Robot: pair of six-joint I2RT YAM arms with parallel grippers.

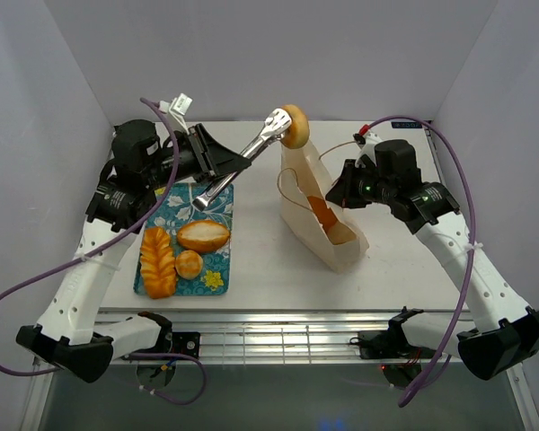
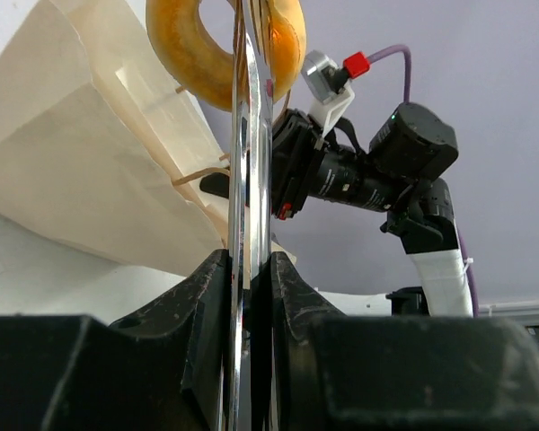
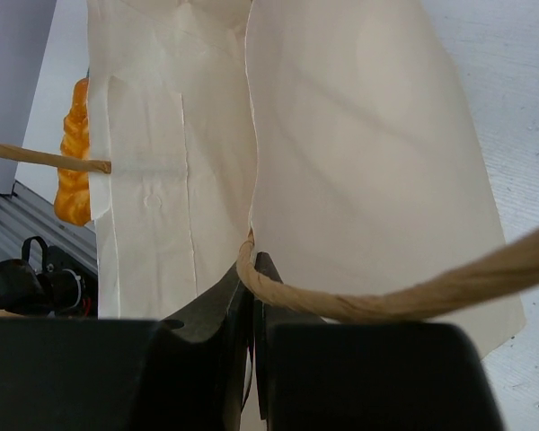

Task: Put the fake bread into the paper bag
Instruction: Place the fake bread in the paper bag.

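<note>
You're mid-delivery: your left tool clamps the tongs, which pinch the ring bagel above the paper bag, toward the bench's far edge. Your right tool is clamped on the bag's rim — next, lower the bagel into the bag's mouth and release it.

the tongs are polished, mirror-bright metal. the ring bagel, upper middle of the top view, is smooth and glossy, probably plastic. the paper bag is matt, creased paper; its cord handle is rough twisted fibre. the tray at left looks smooth, faintly glossy.
</note>
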